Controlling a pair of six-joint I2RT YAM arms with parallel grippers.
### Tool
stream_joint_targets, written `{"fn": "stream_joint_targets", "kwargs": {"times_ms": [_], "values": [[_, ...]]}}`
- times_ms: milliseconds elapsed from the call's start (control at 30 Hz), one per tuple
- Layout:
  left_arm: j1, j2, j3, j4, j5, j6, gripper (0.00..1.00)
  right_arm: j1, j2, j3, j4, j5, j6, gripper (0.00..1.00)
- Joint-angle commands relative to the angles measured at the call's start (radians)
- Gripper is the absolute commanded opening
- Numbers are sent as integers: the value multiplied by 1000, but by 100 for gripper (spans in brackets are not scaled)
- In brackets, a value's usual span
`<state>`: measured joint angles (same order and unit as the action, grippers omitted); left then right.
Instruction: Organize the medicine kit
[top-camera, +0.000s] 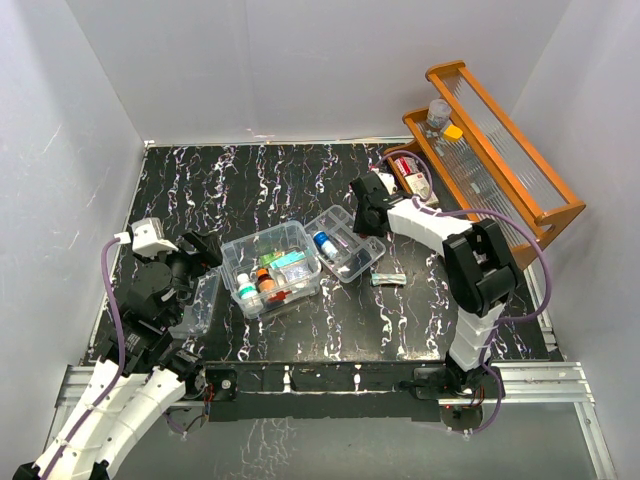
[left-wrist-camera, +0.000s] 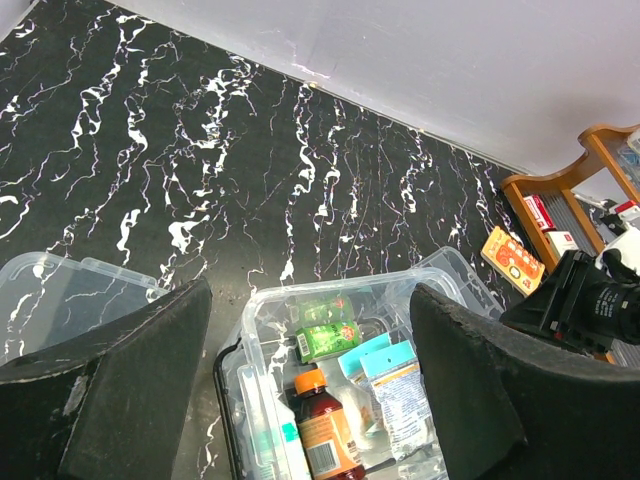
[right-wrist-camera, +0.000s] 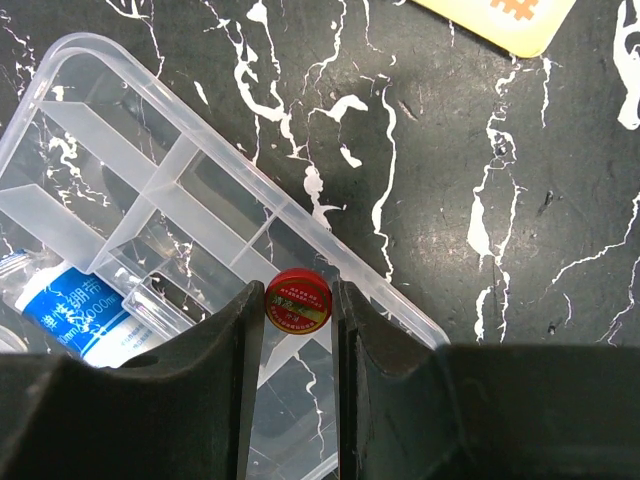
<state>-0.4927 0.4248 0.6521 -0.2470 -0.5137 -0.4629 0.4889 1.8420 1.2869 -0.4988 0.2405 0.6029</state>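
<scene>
1. Containers. The medicine kit (top-camera: 300, 232), a clear rectangular plastic box with rounded corners, stands open at the middle of the black white-veined marble-pattern table (top-camera: 300, 180). It holds:
- a brown bottle with an orange cap (left-wrist-camera: 320, 425);
- a white bottle with a green band (top-camera: 245, 286);
- a green printed packet (left-wrist-camera: 326, 337);
- teal-and-white sachets (left-wrist-camera: 395, 390).

A clear flat plastic lid (left-wrist-camera: 60, 290) lies on the table just beside the box, on its left. A clear plastic divided tray (right-wrist-camera: 150, 175) lies just beside the box on its right. One tray compartment holds a blue-and-white labelled tube (right-wrist-camera: 85, 315). A small green-and-silver item (top-camera: 388, 278) lies on the table near the tray. An orange flat carton (left-wrist-camera: 512, 260) lies near the orange-brown wooden tiered rack (top-camera: 500, 150) at the right rear.

2. Arms. The left gripper (left-wrist-camera: 310, 288) is held high just left of the box, fingers spread wide, holding nothing. The right arm reaches inward over the tray. The right gripper (right-wrist-camera: 297, 290) points down and pinches a small round red tin (right-wrist-camera: 297, 304) over a compartment along the tray's long edge. Contact between tin and tray cannot be determined.

3. Kit condition. The box walls are transparent; its contents lie crowded and unsorted.
</scene>
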Motion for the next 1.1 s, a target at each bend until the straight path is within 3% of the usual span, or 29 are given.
{"fn": "stream_joint_targets", "kwargs": {"times_ms": [0,1067], "values": [[1,-1,-9,9,-9,-2,79,-2,6,55,16,23,10,25],[-1,8,-8,9,-2,4,80,-2,14,35,62,43,0,25]]}}
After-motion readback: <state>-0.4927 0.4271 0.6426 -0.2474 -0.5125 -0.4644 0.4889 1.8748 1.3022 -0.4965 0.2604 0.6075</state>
